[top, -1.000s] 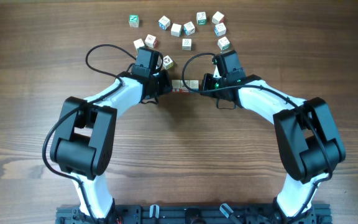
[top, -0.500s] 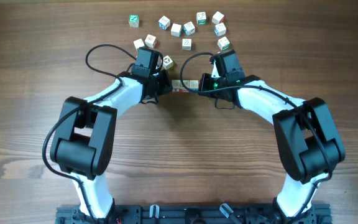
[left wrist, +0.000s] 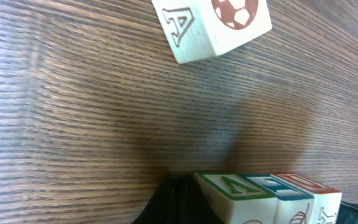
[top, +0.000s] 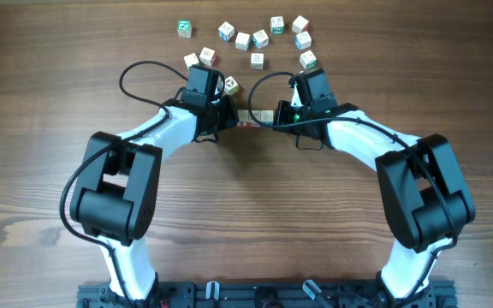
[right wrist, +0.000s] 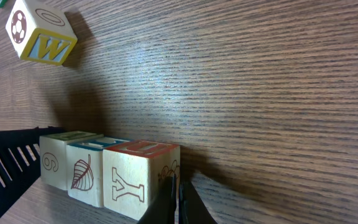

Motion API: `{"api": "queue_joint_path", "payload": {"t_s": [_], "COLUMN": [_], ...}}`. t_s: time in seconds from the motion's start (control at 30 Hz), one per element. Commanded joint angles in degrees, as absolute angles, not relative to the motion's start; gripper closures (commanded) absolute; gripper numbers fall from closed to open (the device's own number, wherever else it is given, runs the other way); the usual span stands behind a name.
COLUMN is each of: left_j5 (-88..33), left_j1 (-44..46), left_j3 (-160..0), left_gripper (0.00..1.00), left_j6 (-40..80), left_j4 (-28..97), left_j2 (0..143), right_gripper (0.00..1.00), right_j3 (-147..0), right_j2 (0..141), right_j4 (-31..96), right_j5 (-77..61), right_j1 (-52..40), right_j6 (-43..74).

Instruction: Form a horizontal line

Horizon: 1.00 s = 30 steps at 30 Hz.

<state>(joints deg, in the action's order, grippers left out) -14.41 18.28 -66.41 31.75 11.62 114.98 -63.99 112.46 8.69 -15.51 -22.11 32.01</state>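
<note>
The horizontal line (top: 254, 118) is a row of three white lettered cubes touching edge to edge on the wooden table, between my two grippers. In the right wrist view the row (right wrist: 107, 171) shows a 6, a leaf and a Y. My right gripper (right wrist: 178, 199) is shut and empty, its tips against the row's right end. In the left wrist view the row (left wrist: 272, 196) has green, blue and red tops. My left gripper (left wrist: 178, 199) is shut and empty, touching the row's left end.
A loose cube with a football and an A (left wrist: 211, 25) lies just beyond the row, also seen in the overhead view (top: 230, 85). Several other loose lettered cubes (top: 256, 38) are scattered at the table's far side. Black cables loop by both wrists.
</note>
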Motion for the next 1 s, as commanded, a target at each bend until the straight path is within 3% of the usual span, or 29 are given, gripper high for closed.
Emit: {"api": "queue_joint_path", "payload": {"t_s": [0.0,0.97], "left_j5": [-15.6,-16.3], "left_j1": [18.5,18.5], "left_j3": [-64.5,-64.5], "left_gripper": [0.96,0.96], "left_j6": [30.8,30.8], "left_j4": [12.2,12.2], "left_j2": [117.5,117.5], "right_gripper": [0.96,0.96], "right_j3": [-64.2,-64.2], "right_j2": [111.2,111.2], "right_j4": [8.4,8.6], "right_j5": [-16.7,-20.7], "right_j1": [-22.3,-22.3], "right_j6": [31.3,30.0]}}
